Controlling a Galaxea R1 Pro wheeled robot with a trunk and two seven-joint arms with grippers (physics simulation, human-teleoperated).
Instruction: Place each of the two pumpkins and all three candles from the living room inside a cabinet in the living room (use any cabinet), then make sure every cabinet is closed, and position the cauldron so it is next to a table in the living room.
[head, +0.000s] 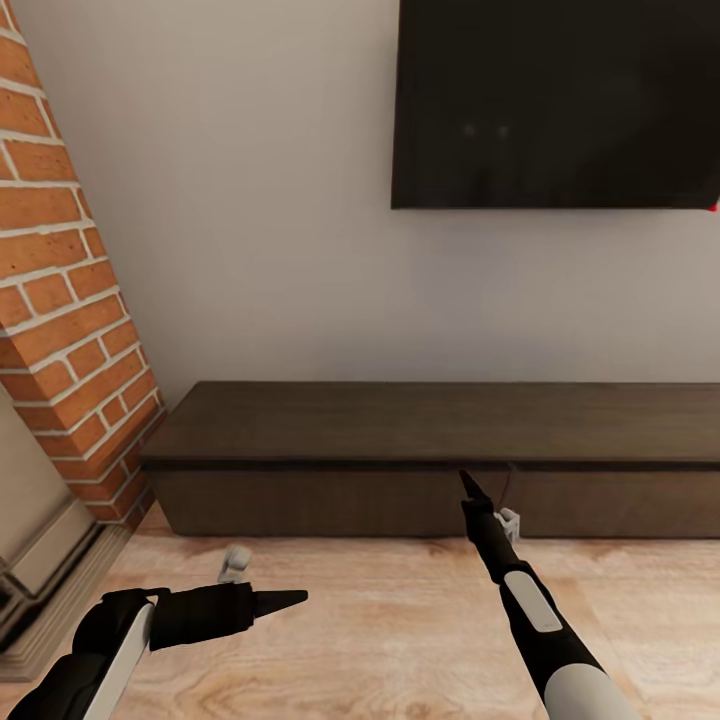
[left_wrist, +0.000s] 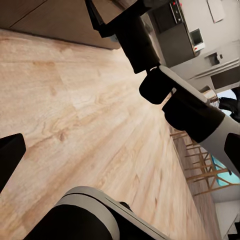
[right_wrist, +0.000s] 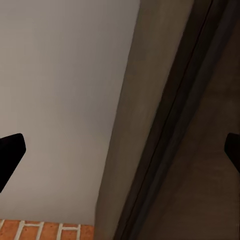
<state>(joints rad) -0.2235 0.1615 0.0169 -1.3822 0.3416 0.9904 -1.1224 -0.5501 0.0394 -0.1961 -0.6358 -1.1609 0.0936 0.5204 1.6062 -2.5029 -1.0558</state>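
Observation:
The long low dark brown cabinet (head: 430, 425) stands against the wall, and its drawer fronts (head: 330, 500) look closed. My right gripper (head: 468, 485) points at the upper edge of the front, near the seam between two drawers. It is open with nothing between its fingers (right_wrist: 10, 155), and it looks along the cabinet's top edge (right_wrist: 165, 125). My left gripper (head: 290, 599) hovers low over the floor, pointing right, open and empty (left_wrist: 120, 155). The pumpkins, candles and cauldron are out of view.
A brick fireplace column (head: 70, 300) rises at the left, right beside the cabinet's end. A black TV (head: 555, 100) hangs on the wall above. Pale wood floor (head: 380, 620) lies before the cabinet. Kitchen appliances (left_wrist: 180, 30) and chairs (left_wrist: 200, 165) show far behind my right arm (left_wrist: 165, 85).

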